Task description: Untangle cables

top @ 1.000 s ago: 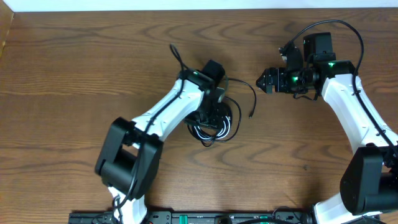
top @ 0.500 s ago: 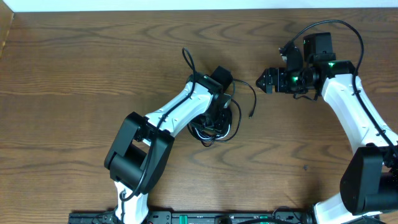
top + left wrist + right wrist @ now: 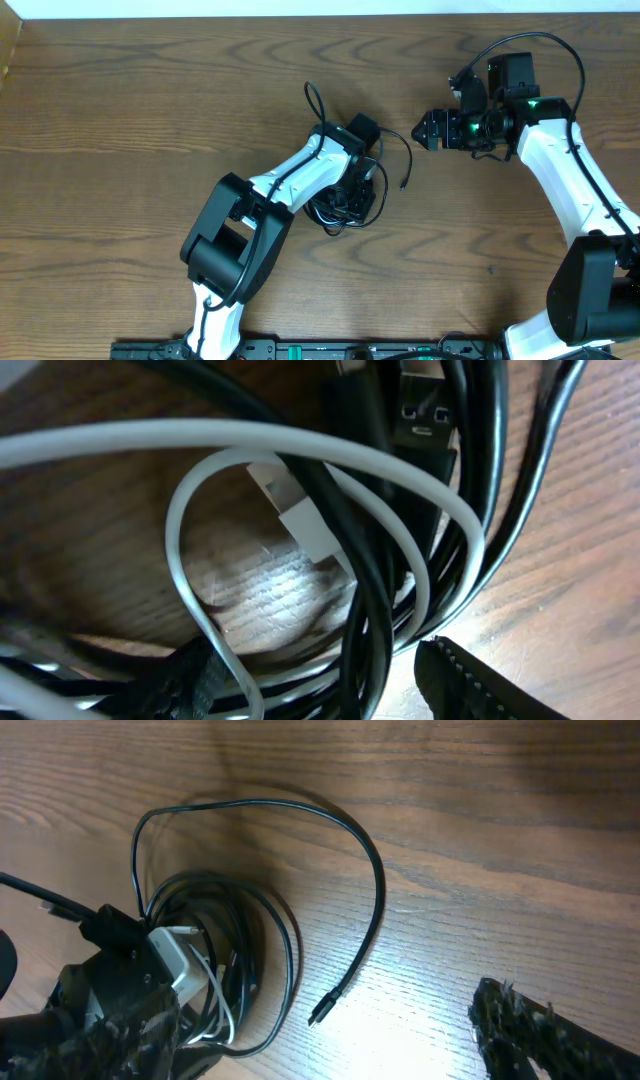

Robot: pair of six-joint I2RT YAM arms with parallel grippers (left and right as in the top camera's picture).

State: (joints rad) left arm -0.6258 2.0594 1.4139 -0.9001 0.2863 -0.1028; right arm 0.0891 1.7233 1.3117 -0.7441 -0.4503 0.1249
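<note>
Inventory, surfaces only:
- Table (image 3: 120,100): brown wood, plain grain, smooth with a low sheen.
- Black cables (image 3: 490,460): smooth plastic sheath, slightly glossy.
- White cable (image 3: 172,540): smooth plastic, satin.
- White plug (image 3: 300,525): hard matt plastic.
- Black plug (image 3: 425,420): moulded plastic, matt.
- My left fingers (image 3: 470,680): black, matt, ribbed edge.
- My right fingers (image 3: 540,1030): black, rough, crumbly-looking.
- My arm shells (image 3: 300,172): white, smooth, glossy plastic.

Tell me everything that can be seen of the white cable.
The white cable is a thin, smooth cord, plastic by its look. In the left wrist view it curls in loose loops on the wooden table, and its flat plug lies inside one loop. Black cables cross over and under it, touching it. It sits in the tangle between the open jaws of the left gripper.
</note>
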